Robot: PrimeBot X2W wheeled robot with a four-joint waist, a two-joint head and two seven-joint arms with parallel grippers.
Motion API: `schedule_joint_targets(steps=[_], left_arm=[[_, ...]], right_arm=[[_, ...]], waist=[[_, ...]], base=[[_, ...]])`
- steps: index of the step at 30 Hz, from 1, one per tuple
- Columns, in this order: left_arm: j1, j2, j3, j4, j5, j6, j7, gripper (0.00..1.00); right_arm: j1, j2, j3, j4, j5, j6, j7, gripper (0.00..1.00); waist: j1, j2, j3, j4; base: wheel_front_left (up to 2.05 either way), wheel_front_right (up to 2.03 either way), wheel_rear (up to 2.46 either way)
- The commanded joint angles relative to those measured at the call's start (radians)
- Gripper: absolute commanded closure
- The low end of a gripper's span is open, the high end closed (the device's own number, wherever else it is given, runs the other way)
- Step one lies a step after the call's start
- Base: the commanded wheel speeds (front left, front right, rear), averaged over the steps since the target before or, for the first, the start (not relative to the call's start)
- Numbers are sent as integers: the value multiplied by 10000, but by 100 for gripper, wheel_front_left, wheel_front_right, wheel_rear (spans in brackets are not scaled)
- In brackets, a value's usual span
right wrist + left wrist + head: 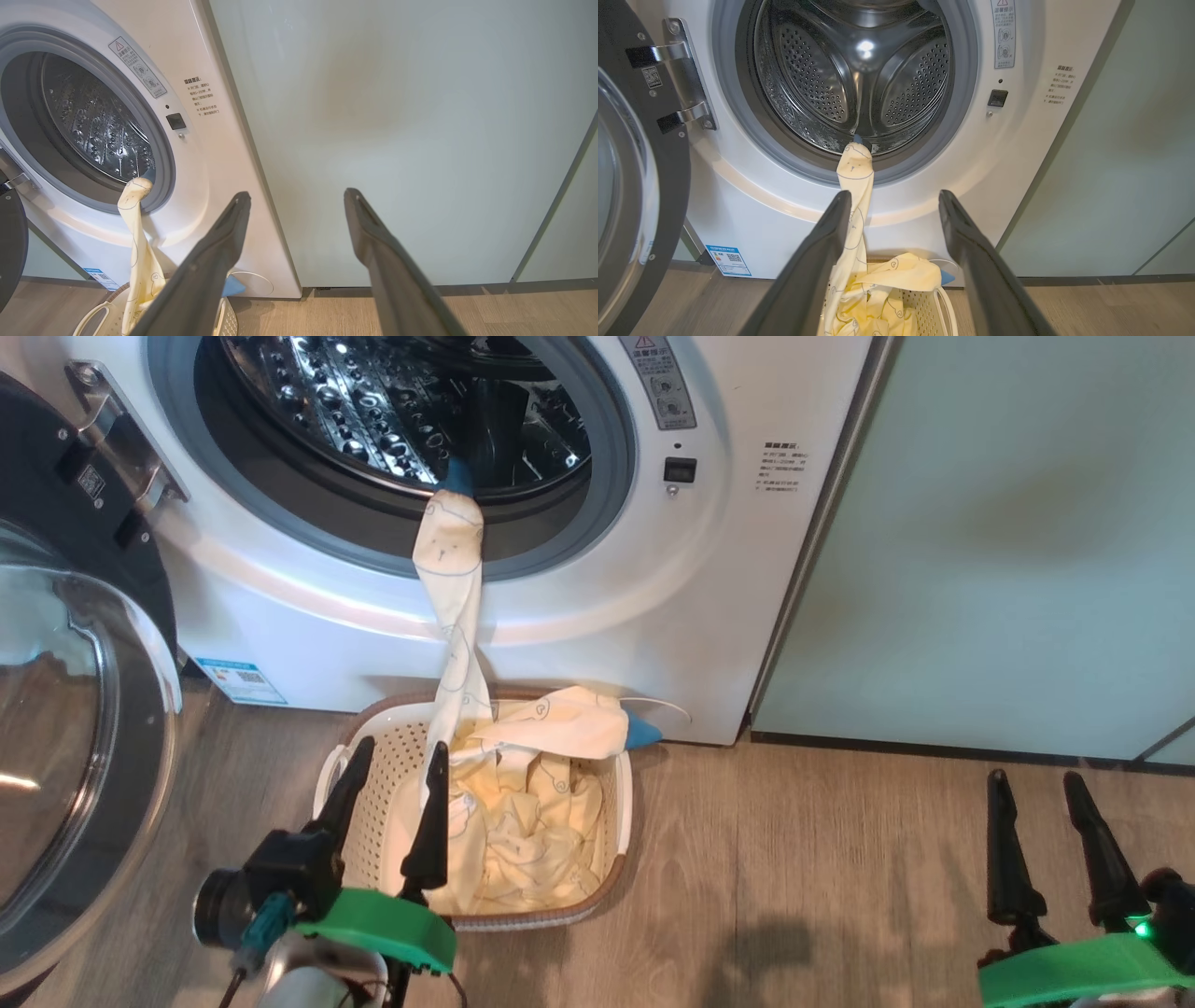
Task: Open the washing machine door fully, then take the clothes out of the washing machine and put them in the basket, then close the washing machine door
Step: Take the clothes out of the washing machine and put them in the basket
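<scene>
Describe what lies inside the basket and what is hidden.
Pale yellow clothes lie crumpled in the basket; one strip rises from them to the porthole lip of the washing machine. The basket's floor beneath them is covered.

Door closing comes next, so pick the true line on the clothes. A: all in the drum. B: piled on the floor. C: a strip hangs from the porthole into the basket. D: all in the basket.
C: the clothes drape from the washing machine opening into the basket.

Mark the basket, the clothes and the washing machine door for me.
the basket (392,784), head view, perforated left inner wall.
the clothes (532,812), head view, crumpled yellow pile inside the basket.
the washing machine door (56,737), head view, bulging glass window.
</scene>
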Motion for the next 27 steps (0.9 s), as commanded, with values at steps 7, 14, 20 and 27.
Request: schedule_joint_targets(steps=[7,14,20,27], left_arm=[[-913,133,246,441,-200,-85,57,0],[-2290,137,173,2000,-458,-349,-41,0],[-3925,216,243,3774,-671,-559,-127,0],[-5860,499,407,5931,-830,-704,-197,0]], right_arm=[[-279,-110,334,-320,20,-29,-53,0],[-600,-110,504,-427,5,-29,-53,0],[-1061,-110,564,-499,63,-29,-53,0],[-1631,-110,551,-569,270,-29,-53,0]], waist=[[0,0,298,26],[0,0,1136,-93],[0,0,2069,-338],[0,0,3207,-705]], base=[[0,0,0],[0,0,0],[0,0,0],[0,0,0]])
